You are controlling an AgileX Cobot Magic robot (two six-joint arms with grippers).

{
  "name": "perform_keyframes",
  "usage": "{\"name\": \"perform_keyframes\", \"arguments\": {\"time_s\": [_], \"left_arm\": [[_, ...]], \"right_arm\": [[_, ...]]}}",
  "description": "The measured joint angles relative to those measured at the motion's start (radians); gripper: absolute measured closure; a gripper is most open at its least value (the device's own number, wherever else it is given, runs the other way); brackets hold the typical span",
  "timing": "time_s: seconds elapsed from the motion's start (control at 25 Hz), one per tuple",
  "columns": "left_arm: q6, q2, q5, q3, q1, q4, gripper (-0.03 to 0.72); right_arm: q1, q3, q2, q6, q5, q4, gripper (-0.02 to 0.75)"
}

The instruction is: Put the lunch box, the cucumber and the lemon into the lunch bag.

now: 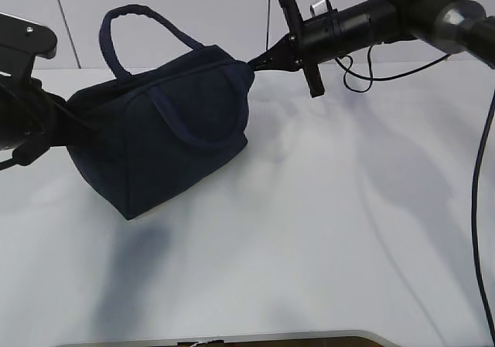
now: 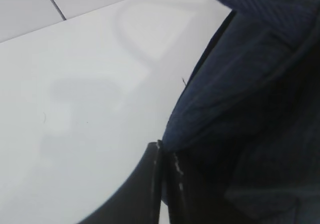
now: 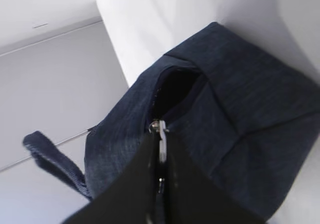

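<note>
The dark navy lunch bag (image 1: 162, 130) is held up off the white table between my grippers, tilted, one handle (image 1: 128, 22) upright and the other lying on its front. My right gripper (image 1: 255, 62) is shut on the silver zipper pull (image 3: 162, 140) at the bag's right end; a small dark gap (image 3: 175, 92) shows beyond the pull. My left gripper (image 1: 68, 121) is shut on the fabric at the bag's left end, as the left wrist view (image 2: 164, 151) shows with the bag (image 2: 250, 109) beside it. The lunch box, the cucumber and the lemon are out of view.
The white table (image 1: 325, 231) stretches right of and in front of the bag, its front edge (image 1: 232, 338) at the bottom. A grey panelled wall (image 1: 201, 7) stands behind. A black cable (image 1: 478, 208) hangs from the right arm at the far right.
</note>
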Motion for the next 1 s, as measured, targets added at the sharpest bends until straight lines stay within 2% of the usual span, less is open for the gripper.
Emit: {"name": "perform_keyframes", "arguments": {"time_s": [0.16, 0.44, 0.6, 0.8, 1.0], "left_arm": [[0.000, 0.000, 0.000, 0.000, 0.000, 0.000, 0.710], [0.000, 0.000, -0.008, 0.000, 0.000, 0.023, 0.710], [0.000, 0.000, -0.010, 0.000, 0.000, 0.036, 0.710], [0.000, 0.000, 0.044, 0.000, 0.000, 0.079, 0.710], [0.000, 0.000, 0.122, 0.000, 0.000, 0.097, 0.710]], "right_arm": [[0.000, 0.000, 0.000, -0.032, 0.006, -0.010, 0.733], [-0.005, -0.006, 0.004, -0.173, 0.002, 0.102, 0.733], [-0.007, -0.051, 0.015, -0.257, 0.004, 0.108, 0.733], [0.012, -0.158, 0.017, -0.285, 0.007, 0.041, 0.733], [0.062, -0.248, 0.017, -0.282, 0.007, -0.129, 0.733]]}}
